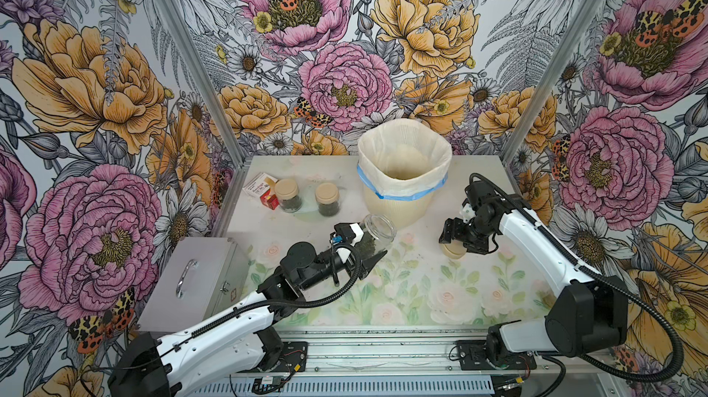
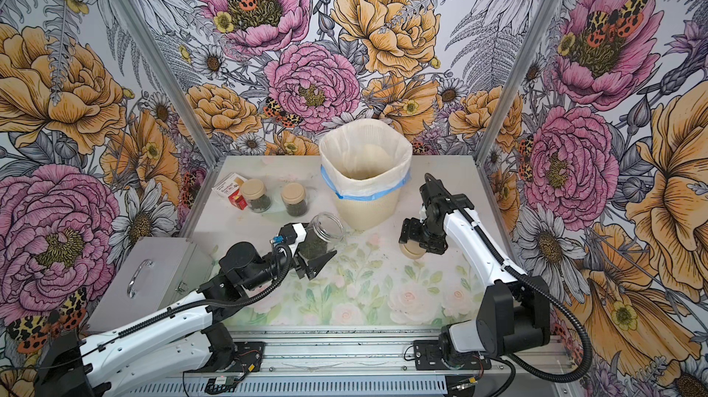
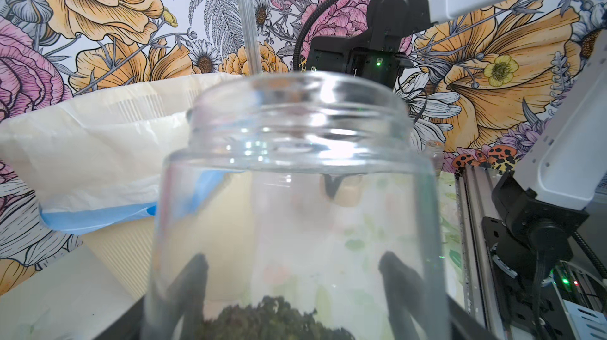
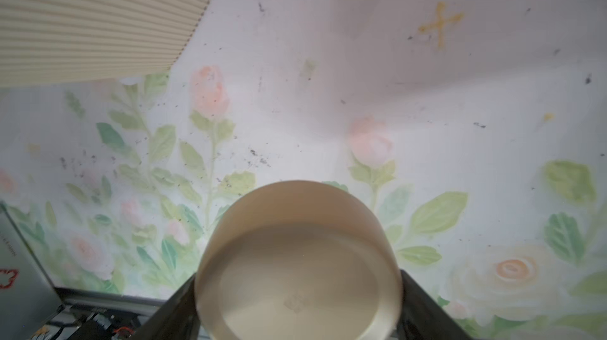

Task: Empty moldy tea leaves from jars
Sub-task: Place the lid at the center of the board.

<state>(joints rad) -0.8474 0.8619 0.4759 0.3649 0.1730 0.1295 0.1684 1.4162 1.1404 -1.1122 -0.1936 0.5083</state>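
Note:
My left gripper [image 1: 362, 250] is shut on an open clear jar [image 1: 378, 231], held tilted above the table with its mouth toward the cream bin [image 1: 398, 211]. The moldy tea leaves [image 3: 272, 318] lie in a dark heap at the jar's bottom, between the fingers [image 3: 195, 276]. To the right of the bin, my right gripper [image 1: 458, 247] points down over the table, shut on a tan disc lid [image 4: 297, 272]. At the back left stand two more jars [image 1: 288, 194] [image 1: 327, 199], both lidded and holding dark leaves.
The bin's bag has a blue edge [image 1: 406, 195]. A grey metal case with a handle [image 1: 191, 284] fills the front left. A small red-and-white box [image 1: 262, 189] lies beside the back-left jars. Dark crumbs [image 4: 259, 157] speckle the floral table.

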